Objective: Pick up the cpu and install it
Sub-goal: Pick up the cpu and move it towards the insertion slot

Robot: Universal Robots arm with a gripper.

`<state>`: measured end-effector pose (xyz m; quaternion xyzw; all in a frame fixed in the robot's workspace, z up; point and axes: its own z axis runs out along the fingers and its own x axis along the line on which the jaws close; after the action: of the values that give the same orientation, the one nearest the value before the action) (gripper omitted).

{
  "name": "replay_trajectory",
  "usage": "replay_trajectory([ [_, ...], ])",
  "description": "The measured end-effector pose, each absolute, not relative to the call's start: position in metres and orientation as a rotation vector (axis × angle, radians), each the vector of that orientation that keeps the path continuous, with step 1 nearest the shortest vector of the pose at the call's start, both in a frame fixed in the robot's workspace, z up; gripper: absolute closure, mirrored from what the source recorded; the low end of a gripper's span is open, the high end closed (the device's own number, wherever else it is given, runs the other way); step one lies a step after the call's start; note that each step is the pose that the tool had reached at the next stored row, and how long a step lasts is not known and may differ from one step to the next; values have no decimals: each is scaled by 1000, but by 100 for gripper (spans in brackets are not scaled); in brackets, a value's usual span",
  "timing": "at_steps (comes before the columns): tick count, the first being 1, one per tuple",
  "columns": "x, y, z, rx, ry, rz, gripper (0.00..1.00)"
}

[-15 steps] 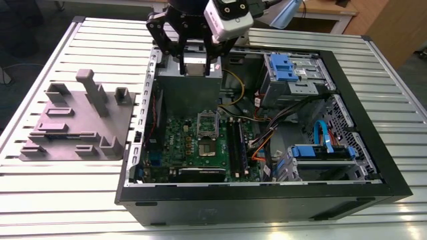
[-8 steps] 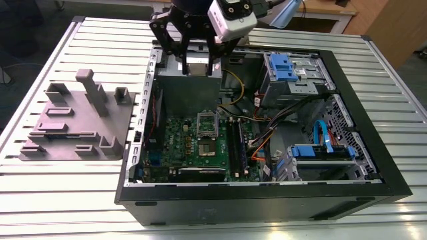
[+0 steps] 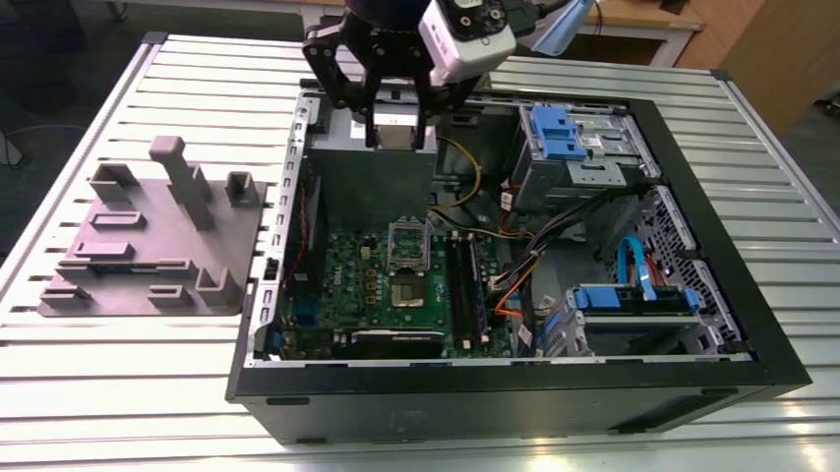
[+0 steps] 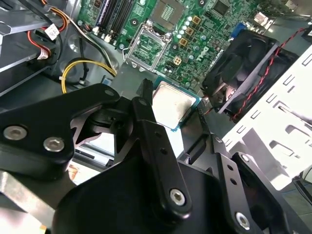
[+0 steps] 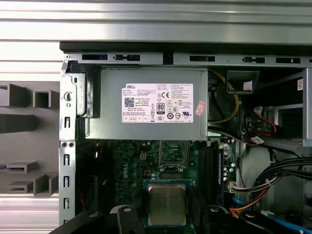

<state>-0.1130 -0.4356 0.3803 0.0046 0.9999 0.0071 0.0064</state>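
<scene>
1 cpu (image 5: 167,204) | clamped by end effector (image 4: 173,104) | silver top toward wrist cameras | above computer case (image 3: 525,403)

A slatted silver-white metal surface (image 3: 118,393) carries two things. At the exterior view's left lies a flat grey moulded plastic tray with upright posts (image 3: 151,251). Just beside it, a black open-sided computer tower case (image 3: 525,398) rests on its side.
</scene>
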Motion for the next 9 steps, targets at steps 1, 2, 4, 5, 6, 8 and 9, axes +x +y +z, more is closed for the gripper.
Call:
replay_trajectory([
  [1, -112, -436, 380, 15, 3129, 22, 53],
  [2, -112, -436, 380, 15, 3129, 22, 53],
  [4, -110, -436, 380, 15, 3129, 22, 53],
  [5, -109, -436, 380, 16, 3129, 22, 53],
  [6, -109, -436, 380, 16, 3129, 22, 53],
  [8, -107, -436, 380, 16, 3129, 22, 53],
  [9, -107, -436, 380, 17, 3129, 22, 53],
])
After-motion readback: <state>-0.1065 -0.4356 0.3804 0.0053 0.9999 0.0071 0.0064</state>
